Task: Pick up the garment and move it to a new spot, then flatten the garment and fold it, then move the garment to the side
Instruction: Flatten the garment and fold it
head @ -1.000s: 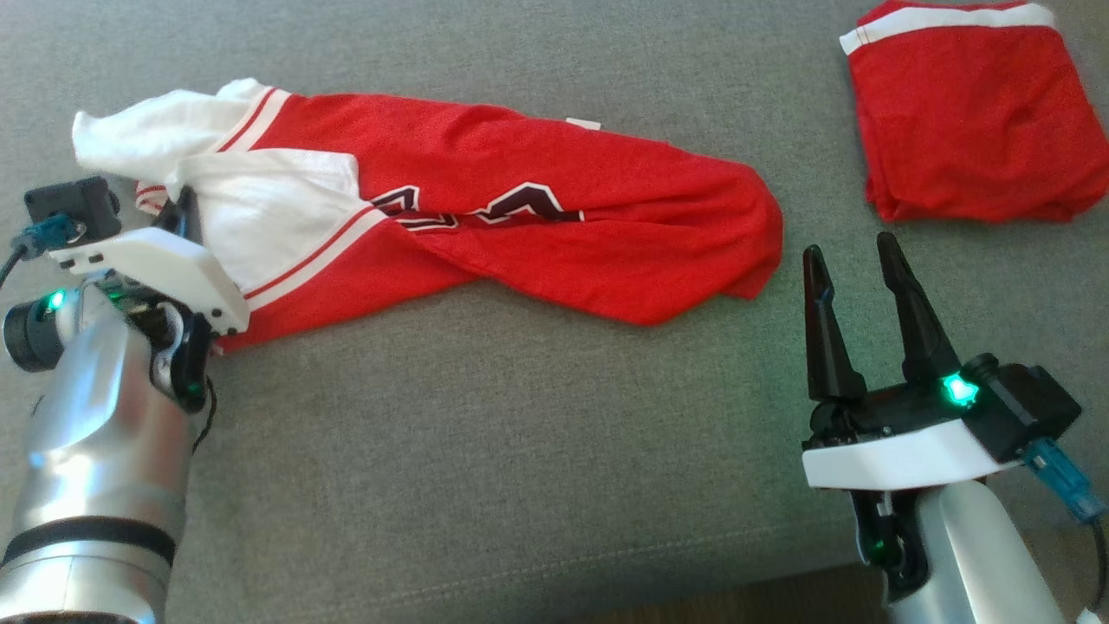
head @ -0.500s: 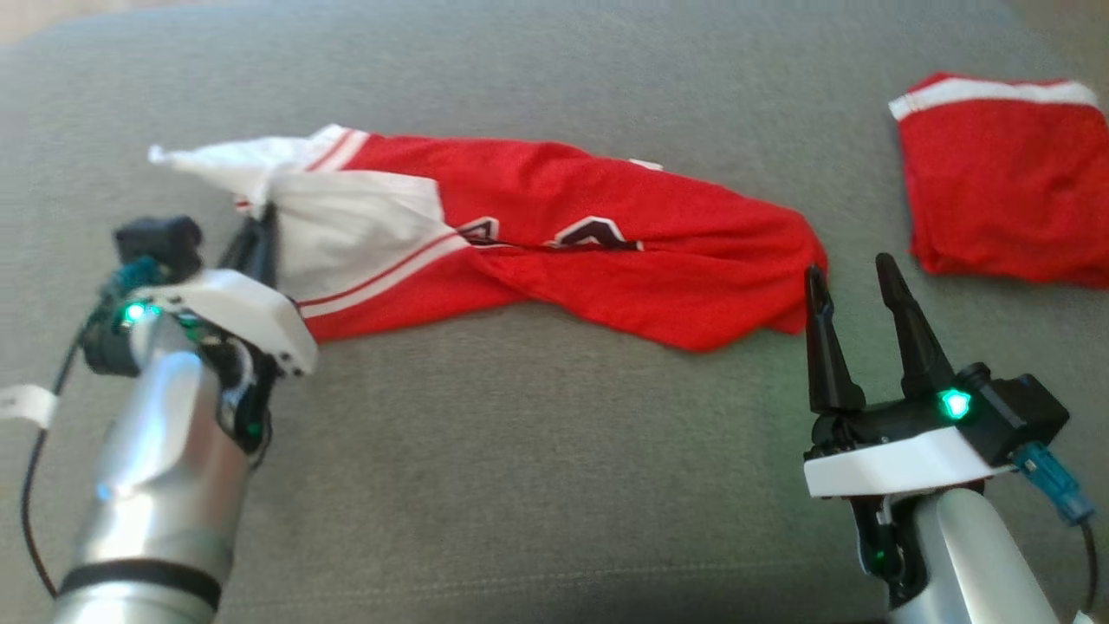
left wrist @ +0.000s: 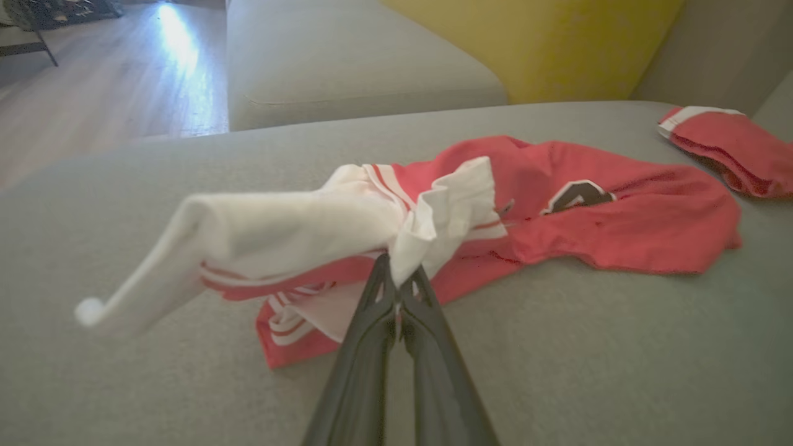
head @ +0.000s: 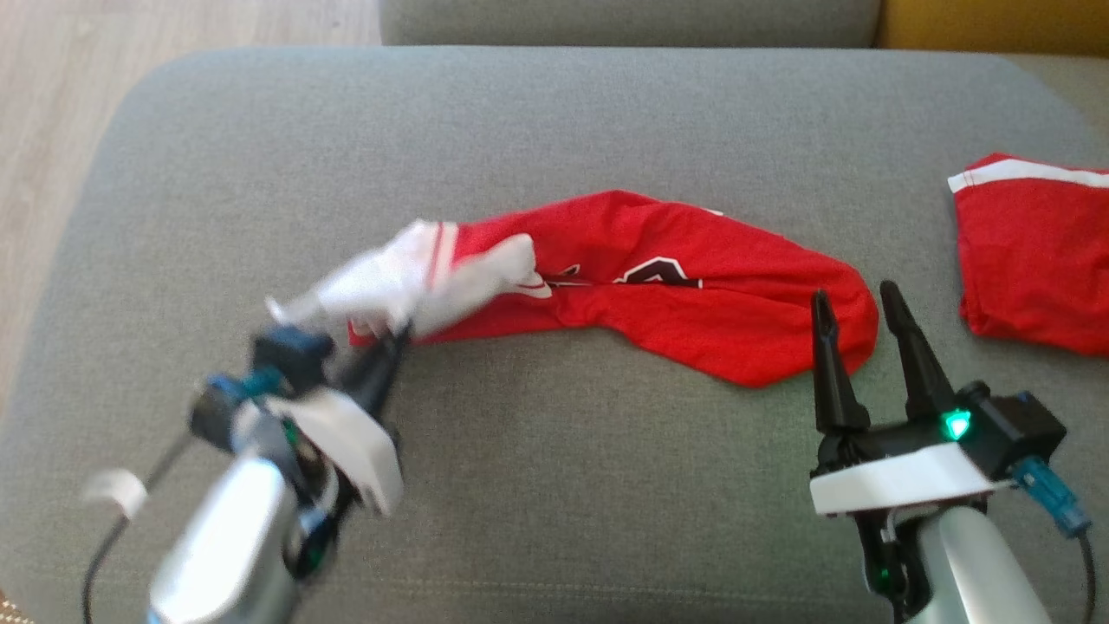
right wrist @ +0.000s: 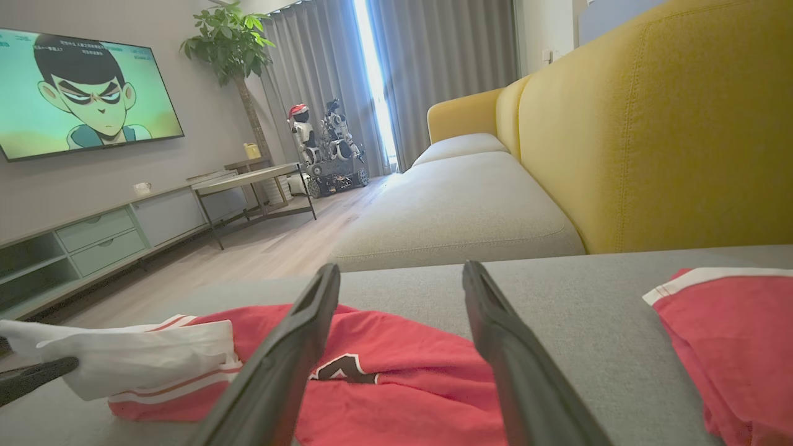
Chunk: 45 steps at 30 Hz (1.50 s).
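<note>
The head view lays out the whole grey seat cushion (head: 554,130), a rounded slab of coarse woven fabric. The garment (head: 658,303) stretches across its middle as a long, twisted band of smooth red jersey. Its white end, striped in red, is bunched and raised toward the left tool (head: 400,334), which is blurred here.

The left wrist view makes the grip plain. The left tool (left wrist: 399,275) is clenched on a crumpled white fold of the garment (left wrist: 619,210), its two dark tapered fingers pressed together. A white tube of cloth juts out to that view's left, off the cushion. The red body lies slack on the cushion, with a dark, white-edged letter on it.

The right tool (head: 853,296) is released, fingers spread and holding nothing. In the head view its tips stand against the garment's rounded right end; whether they touch it cannot be told.

The right wrist view looks low between the right tool (right wrist: 401,271) fingers at the garment (right wrist: 396,378), a rumpled ridge from here. It also takes in the room: a padded yellow backrest (right wrist: 650,136), a television (right wrist: 87,93), a potted plant (right wrist: 232,43) and a pale wooden floor (right wrist: 272,248).

A folded red piece (head: 1031,260) with white trim lies well apart, at the cushion's right edge.
</note>
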Tool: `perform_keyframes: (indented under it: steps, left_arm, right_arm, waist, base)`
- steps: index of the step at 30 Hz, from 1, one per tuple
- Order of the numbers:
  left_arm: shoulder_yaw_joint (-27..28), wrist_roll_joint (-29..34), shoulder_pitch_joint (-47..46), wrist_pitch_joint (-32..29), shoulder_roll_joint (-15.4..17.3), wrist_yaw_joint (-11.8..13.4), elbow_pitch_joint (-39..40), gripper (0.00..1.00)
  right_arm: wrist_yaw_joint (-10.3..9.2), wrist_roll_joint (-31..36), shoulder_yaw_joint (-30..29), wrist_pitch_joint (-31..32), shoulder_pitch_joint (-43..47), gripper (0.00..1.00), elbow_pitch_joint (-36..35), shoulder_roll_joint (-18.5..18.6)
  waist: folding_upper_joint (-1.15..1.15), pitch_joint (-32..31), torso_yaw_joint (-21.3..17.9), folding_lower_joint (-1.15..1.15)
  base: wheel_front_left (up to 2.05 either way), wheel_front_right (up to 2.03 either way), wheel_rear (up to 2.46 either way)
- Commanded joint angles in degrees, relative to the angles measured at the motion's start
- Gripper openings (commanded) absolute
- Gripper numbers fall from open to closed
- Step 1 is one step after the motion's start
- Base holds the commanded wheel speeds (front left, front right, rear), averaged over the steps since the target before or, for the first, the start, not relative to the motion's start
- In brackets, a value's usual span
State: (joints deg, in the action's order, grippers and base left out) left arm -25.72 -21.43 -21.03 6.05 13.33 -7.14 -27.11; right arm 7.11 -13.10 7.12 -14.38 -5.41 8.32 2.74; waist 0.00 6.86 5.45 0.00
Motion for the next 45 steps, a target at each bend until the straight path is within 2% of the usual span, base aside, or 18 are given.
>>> perform_keyframes:
  steps: [1,8,9,10,11,17,26,30,39,45]
  left_arm:
    - [-0.9,-1.4,1.0,-1.2,2.7,-0.3,4.6,0.00]
    - [-11.4,-5.7,7.4,-6.2,8.1,-0.3,10.6,0.00]
    - [-12.0,-5.7,7.7,-6.3,8.5,-0.3,10.4,0.18]
    - [-12.2,-5.5,7.8,-6.1,8.8,-0.3,10.2,0.55]
    - [-12.2,-5.2,8.0,-5.7,8.9,0.0,9.9,1.00]
    - [-10.1,-6.8,8.7,-2.9,7.9,1.7,9.5,1.00]
    - [-3.5,-10.8,10.3,3.6,6.4,7.2,12.1,1.00]
    - [-1.4,-12.0,10.9,5.8,5.3,8.8,12.4,1.00]
    - [1.0,-11.7,12.8,8.6,2.2,10.2,11.8,1.00]
    - [0.4,-10.4,13.1,8.2,1.8,11.1,8.0,1.00]
  right_arm:
    - [0.37,-0.3,1.3,-0.5,0.2,1.00,-1.3,0.1]
    - [0.37,-0.3,1.3,-0.3,0.6,1.00,-1.4,0.1]
    - [0.37,-0.3,1.3,-0.2,0.6,1.00,-1.5,0.1]
    - [0.37,-0.3,1.3,-0.1,0.6,1.00,-1.5,0.1]
    - [0.37,-0.3,1.3,-0.1,0.6,1.00,-1.5,0.1]
    - [0.37,-0.3,1.2,0.1,0.9,1.00,-1.5,0.1]
    - [0.37,-0.5,0.5,0.2,1.8,1.00,-1.9,0.1]
    - [0.37,-0.7,0.9,0.2,1.8,1.00,-1.7,0.1]
    - [0.37,-1.0,1.2,0.1,1.7,1.00,-1.7,0.1]
    - [0.37,-1.0,1.5,0.0,1.5,1.00,-1.6,0.1]
  waist:
    - [0.00,-0.8,0.5,0.00]
    - [0.00,-1.1,0.9,0.00]
    - [0.00,-1.1,0.9,0.00]
    - [0.00,-1.2,0.9,0.00]
    - [0.00,-1.2,0.9,0.00]
    - [0.00,-1.8,0.7,0.00]
    - [0.00,-2.4,1.5,0.00]
    - [0.00,-2.7,1.8,0.00]
    - [0.00,-2.4,1.9,0.00]
    - [0.00,-2.0,1.4,0.00]
  base:
    - [0.00,0.00,0.00]
    - [0.00,0.00,0.00]
    - [0.00,0.00,0.00]
    - [0.00,0.00,0.00]
    - [0.00,0.00,0.00]
    - [0.00,0.00,0.00]
    - [0.00,0.00,0.00]
    - [0.00,0.00,0.00]
    - [0.00,0.00,0.00]
    - [0.00,0.00,0.00]
